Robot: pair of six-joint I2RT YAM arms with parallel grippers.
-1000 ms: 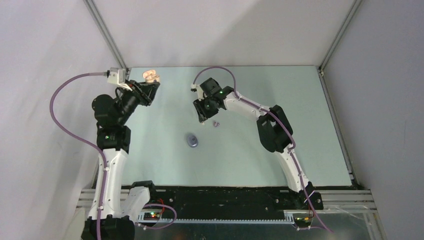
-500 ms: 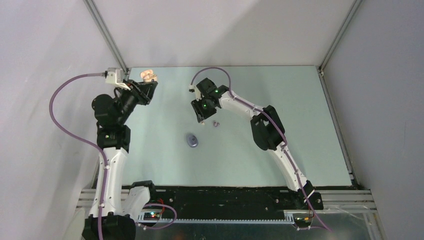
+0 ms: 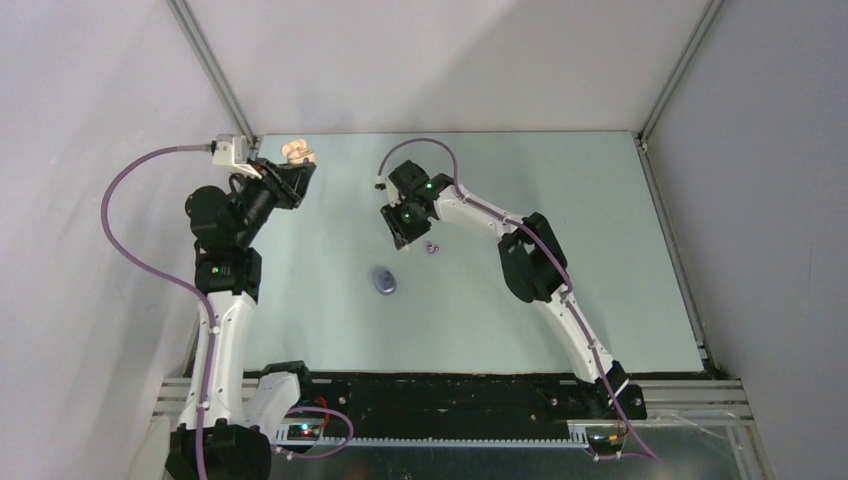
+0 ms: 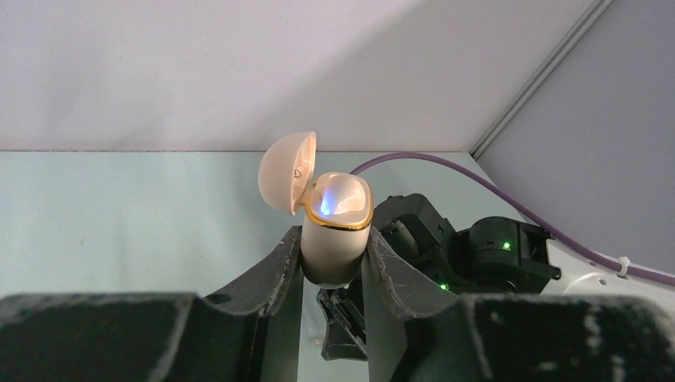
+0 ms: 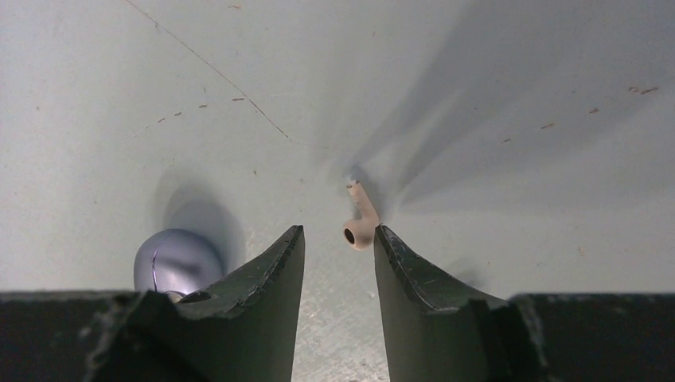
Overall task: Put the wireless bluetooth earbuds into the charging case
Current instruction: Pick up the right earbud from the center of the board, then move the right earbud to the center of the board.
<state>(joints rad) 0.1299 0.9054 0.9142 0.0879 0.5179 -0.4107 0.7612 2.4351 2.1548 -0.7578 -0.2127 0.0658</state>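
My left gripper point(image 4: 334, 267) is shut on a cream-white charging case point(image 4: 334, 239) and holds it upright in the air at the far left point(image 3: 298, 152). The case's lid is open, and a blue light glows in its gold-rimmed top. My right gripper point(image 5: 338, 235) is open just above the table. A cream-white earbud point(image 5: 360, 223) lies between its tips, against the right fingertip point(image 5: 390, 247). In the top view this earbud peeks out at the right gripper's fingertips. Two purple earbuds point(image 3: 432, 247) lie just right of the gripper. The second cream earbud is not clearly seen.
A closed purple case point(image 3: 384, 282) lies on the table in front of the right gripper. In the right wrist view it point(image 5: 177, 263) shows partly behind the left finger. The enclosure's walls and frame posts border the table point(image 3: 600, 250).
My right gripper has moved slightly down toward the table. My left gripper with the cream case has barely moved.
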